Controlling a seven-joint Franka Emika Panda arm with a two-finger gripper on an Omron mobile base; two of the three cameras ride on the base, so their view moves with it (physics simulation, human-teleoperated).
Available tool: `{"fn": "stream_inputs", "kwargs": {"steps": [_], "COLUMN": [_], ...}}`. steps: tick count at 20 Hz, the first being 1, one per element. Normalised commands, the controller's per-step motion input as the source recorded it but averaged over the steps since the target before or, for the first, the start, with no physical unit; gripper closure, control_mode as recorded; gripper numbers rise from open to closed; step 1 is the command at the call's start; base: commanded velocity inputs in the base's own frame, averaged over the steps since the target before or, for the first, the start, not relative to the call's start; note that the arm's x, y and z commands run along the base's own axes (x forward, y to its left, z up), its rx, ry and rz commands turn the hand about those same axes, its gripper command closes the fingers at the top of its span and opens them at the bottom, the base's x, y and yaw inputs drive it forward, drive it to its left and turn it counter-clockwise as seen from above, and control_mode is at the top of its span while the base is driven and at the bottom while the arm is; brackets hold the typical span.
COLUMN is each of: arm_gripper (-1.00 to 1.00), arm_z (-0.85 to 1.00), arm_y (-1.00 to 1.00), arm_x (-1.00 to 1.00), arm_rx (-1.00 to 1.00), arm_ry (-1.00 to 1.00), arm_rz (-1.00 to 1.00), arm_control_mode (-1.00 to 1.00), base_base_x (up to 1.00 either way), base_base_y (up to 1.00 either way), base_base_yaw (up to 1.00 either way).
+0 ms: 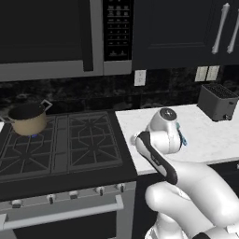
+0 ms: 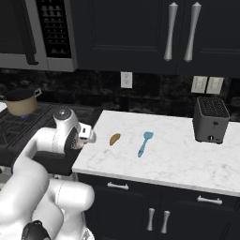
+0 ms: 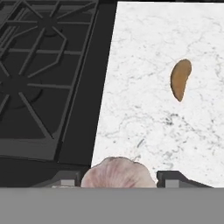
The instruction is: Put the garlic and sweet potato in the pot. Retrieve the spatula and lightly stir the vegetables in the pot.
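**Carrying the garlic to the pot**

The gripper (image 3: pixel 119 178) is closed on the garlic (image 3: pixel 117 173), the pale pinkish bulb sitting between its 2 dark fingertips (image 3: pixel 173 177). It hangs over the front edge of the white marble tabletop (image 3: pixel 157 122), just beside the stove (image 3: pixel 39 83). The step in hand looks like the carry to the pot (image 1: pixel 27 118), which stands on the stove's far left burner, well apart from the gripper.

To do it well:
- Keep the grip steady; the bulb is round and could roll out if the jaws ease.
- Travel high enough over the stove to clear the grates and the pot's rim and its grey handles.
- Release only when centred over the pot's dark inside, and low, so the bulb does not bounce out.

The sweet potato (image 2: pixel 115 138) lies on the tabletop, nearer the stove than the spatula (image 2: pixel 145 143), which lies just beyond it. A toaster (image 2: pixel 211 119) stands at the tabletop's far end from the stove. Both items wait for later steps.
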Motion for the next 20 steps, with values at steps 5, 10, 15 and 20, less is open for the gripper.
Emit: {"fn": "stream_inputs", "kwargs": {"steps": [5,10,15,20], "arm_gripper": [1.0,1.0,1.0,1.0], "arm_z": [0.04,0.0,0.0,0.0], "arm_y": [0.27,0.0,0.0,0.0], "arm_x": [0.0,0.0,0.0,0.0], "arm_rx": [0.0,0.0,0.0,0.0], "arm_ry": [0.07,0.0,0.0,0.0], "arm_rz": [0.0,0.0,0.0,0.0], "arm_control_mode": [1.0,1.0,1.0,1.0], "base_base_x": [-0.02,-0.39,-0.25,0.0], "base_base_y": [0.26,0.48,0.65,0.98], "base_base_yaw": [0.0,0.0,-0.04,-0.12]}}
